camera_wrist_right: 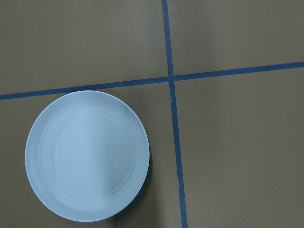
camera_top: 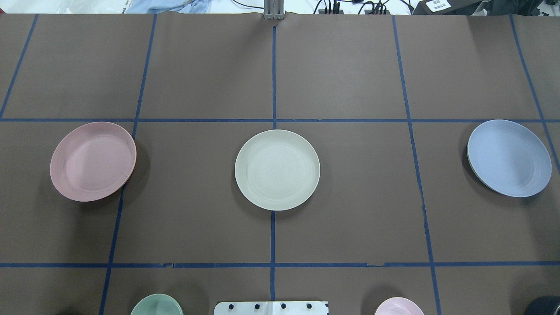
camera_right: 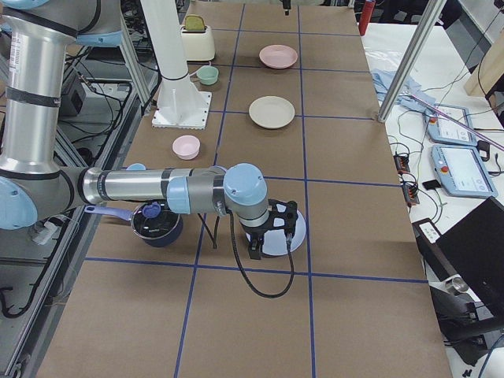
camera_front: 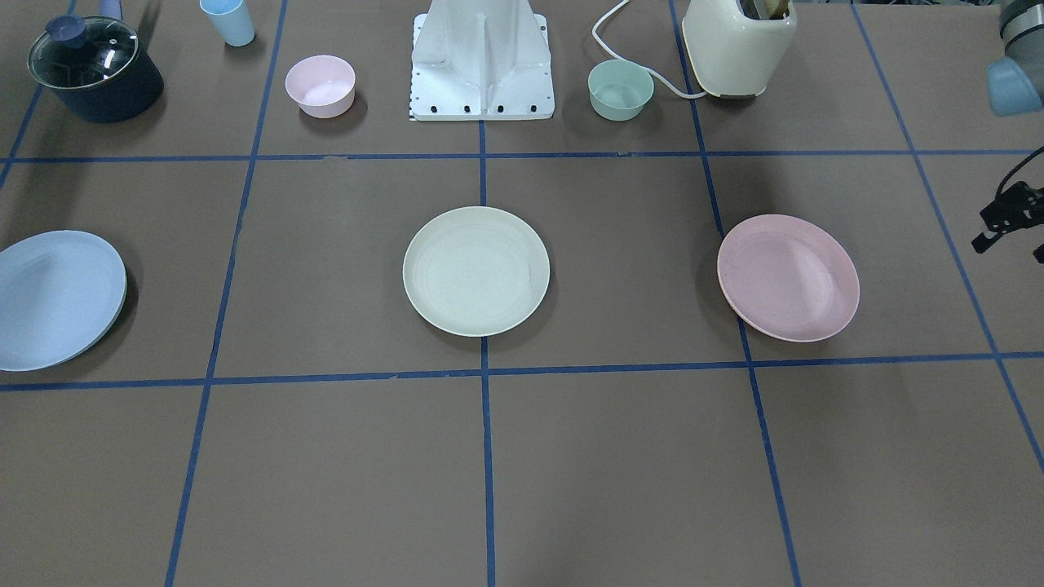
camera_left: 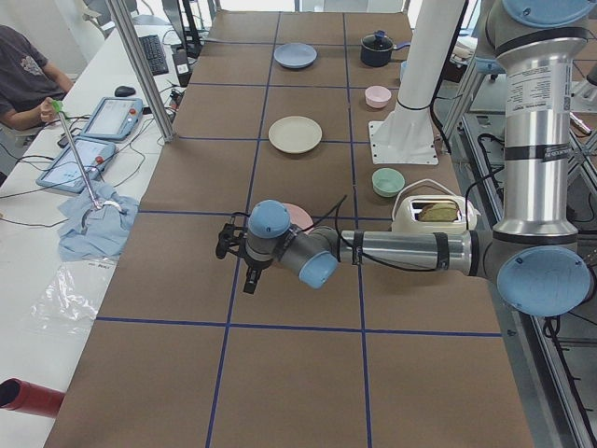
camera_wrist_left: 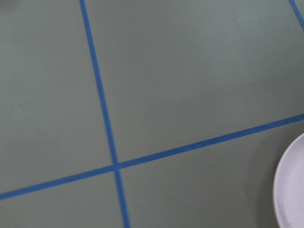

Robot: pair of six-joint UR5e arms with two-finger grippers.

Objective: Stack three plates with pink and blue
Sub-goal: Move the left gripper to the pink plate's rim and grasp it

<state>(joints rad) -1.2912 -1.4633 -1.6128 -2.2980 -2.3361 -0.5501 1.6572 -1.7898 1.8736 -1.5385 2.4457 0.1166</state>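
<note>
Three equal plates lie in a row on the brown table. The cream-white plate (camera_top: 277, 169) is in the middle. The pale pink plate (camera_top: 92, 161) is on my left and the light blue plate (camera_top: 509, 158) on my right. My left gripper (camera_front: 1007, 236) hovers beyond the pink plate (camera_front: 788, 277), toward the table's left end. It is open. The left wrist view shows only the pink plate's rim (camera_wrist_left: 290, 190). My right gripper (camera_right: 272, 242) hangs over the blue plate (camera_wrist_right: 88, 154). It is open.
Near the white robot base (camera_front: 481, 69) stand a small pink bowl (camera_front: 320, 86), a small green bowl (camera_front: 621, 90), a cream toaster (camera_front: 738, 45), a dark pot with a glass lid (camera_front: 94, 69) and a blue cup (camera_front: 228, 20). An operator sits beside the table (camera_left: 23, 79).
</note>
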